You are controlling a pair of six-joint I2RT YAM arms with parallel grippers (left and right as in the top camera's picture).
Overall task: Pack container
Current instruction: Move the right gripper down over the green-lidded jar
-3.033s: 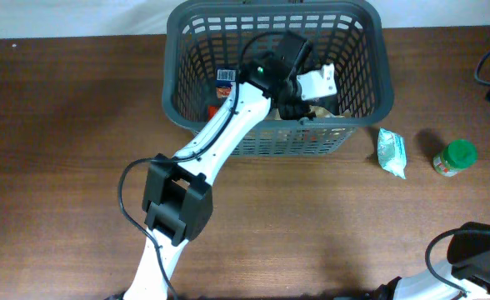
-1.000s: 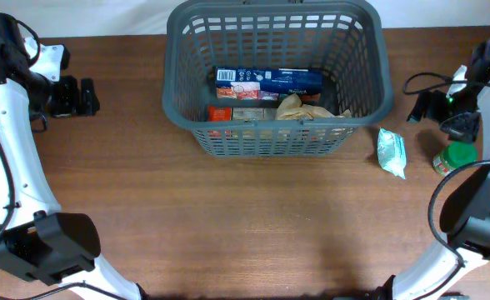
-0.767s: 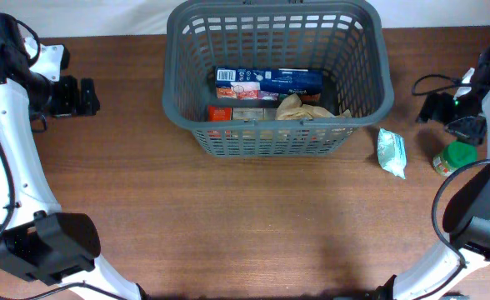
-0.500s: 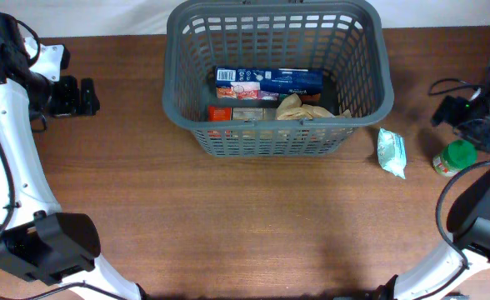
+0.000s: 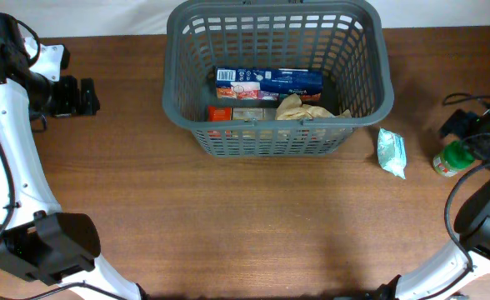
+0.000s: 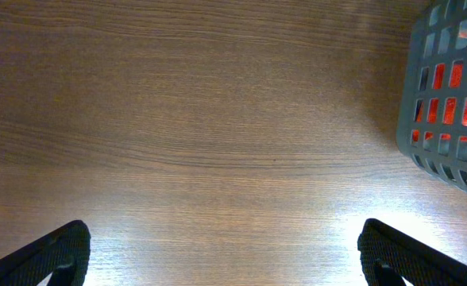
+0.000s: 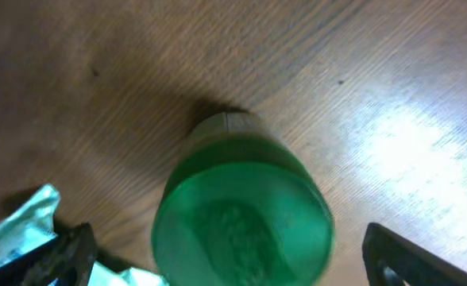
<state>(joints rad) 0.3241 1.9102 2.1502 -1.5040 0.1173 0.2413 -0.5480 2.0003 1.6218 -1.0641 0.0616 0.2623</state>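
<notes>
R-tool [image 7: 225,256] shifted over green-lid jar [image 7: 241,208], jaws apart.

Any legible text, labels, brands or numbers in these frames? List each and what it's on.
No text can be read.
Blue box in the container: white print and what looks like a barcode, too small to read.
Red box beside it: pale label, blurred.
Teal packet outside the container: print too small to read.
Green-lidded jar: no text visible on the lid.
</notes>
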